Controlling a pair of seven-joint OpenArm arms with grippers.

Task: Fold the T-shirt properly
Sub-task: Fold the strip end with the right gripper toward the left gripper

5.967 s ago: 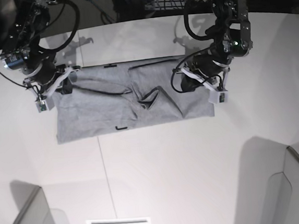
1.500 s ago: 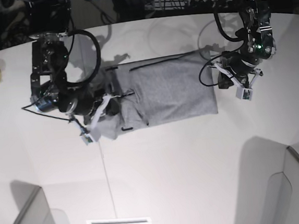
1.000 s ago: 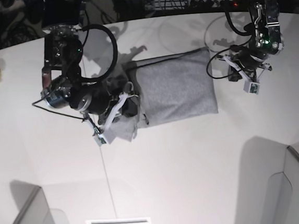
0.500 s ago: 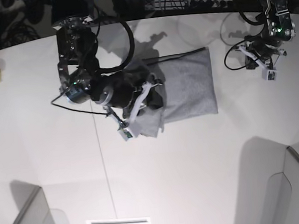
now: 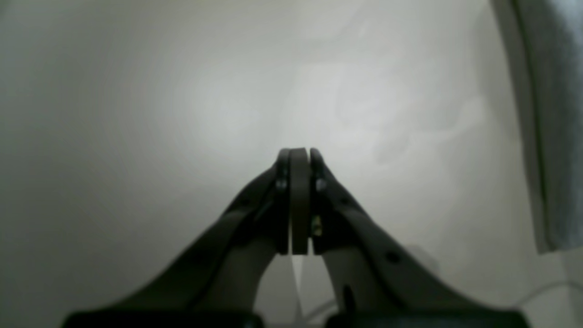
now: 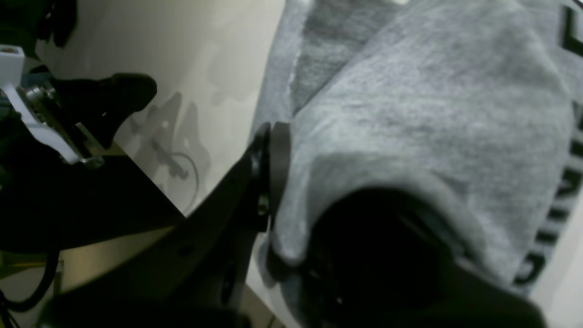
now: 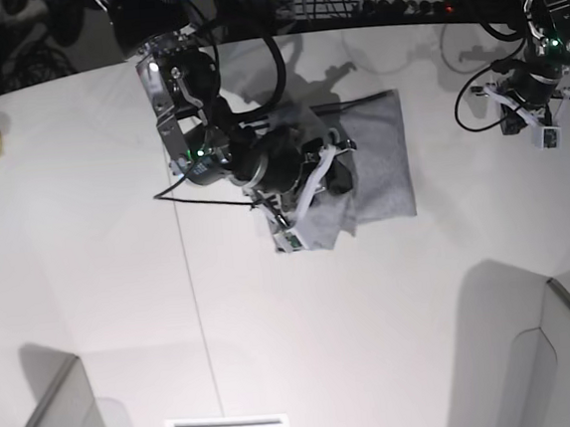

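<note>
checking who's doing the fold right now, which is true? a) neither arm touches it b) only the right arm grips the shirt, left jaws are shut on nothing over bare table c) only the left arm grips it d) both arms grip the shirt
b: the right gripper is clamped on a fold of the shirt, while the left gripper is shut on nothing above the bare table, with the shirt's edge off to its side.

T-shirt [image 6: 423,114] lettering: black block letters along the right edge in the right wrist view, cut off, not readable.
Elsewhere: no legible text.
</note>
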